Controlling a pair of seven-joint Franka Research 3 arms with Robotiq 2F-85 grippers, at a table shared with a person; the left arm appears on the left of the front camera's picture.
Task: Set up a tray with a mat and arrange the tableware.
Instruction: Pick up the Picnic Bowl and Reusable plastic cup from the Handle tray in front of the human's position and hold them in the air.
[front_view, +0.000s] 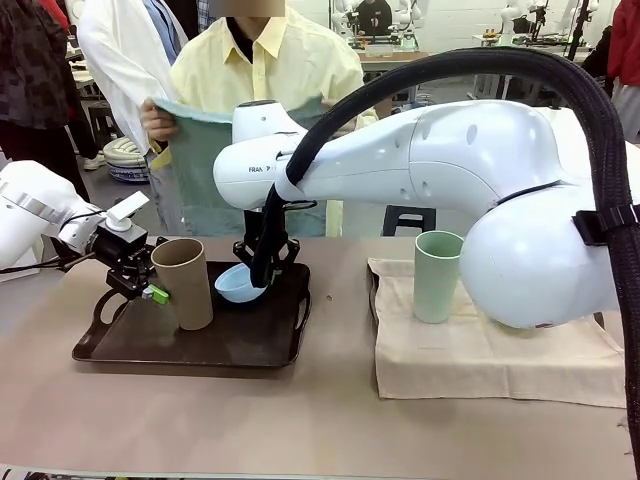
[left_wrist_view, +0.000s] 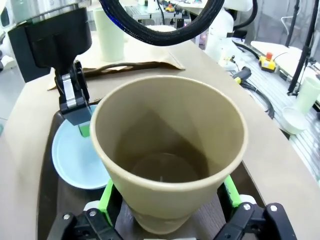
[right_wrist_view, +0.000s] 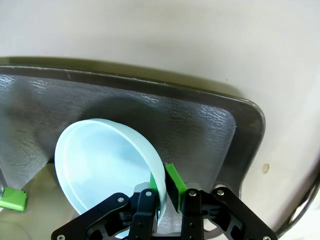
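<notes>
Where the tray (front_view: 250, 345) sat, desk (front_view: 300, 420): tan.
Room: crowded lab.
Left jaws: wide around tumbler (front_view: 185, 285).
Right jaws: pinching bowl (front_view: 232, 286) rim.

Left arm low at the left end of the tray (front_view: 215, 352), left hand (left_wrist_view: 169, 199) spread wide, one finger each side of the tan tumbler (front_view: 184, 284). Right arm stretched across to the tray's far edge, right hand (right_wrist_view: 164, 188) pointing down, pinched on the rim of the pale blue bowl (right_wrist_view: 102, 167).

The tan table (front_view: 300, 430) carries two things directly: a dark, handled tray (front_view: 240, 347) toward the robot's left and a second dark tray under a cream cloth (front_view: 480, 360) toward its right. They lie side by side, seemingly with a narrow strip of bare table between them.
</notes>
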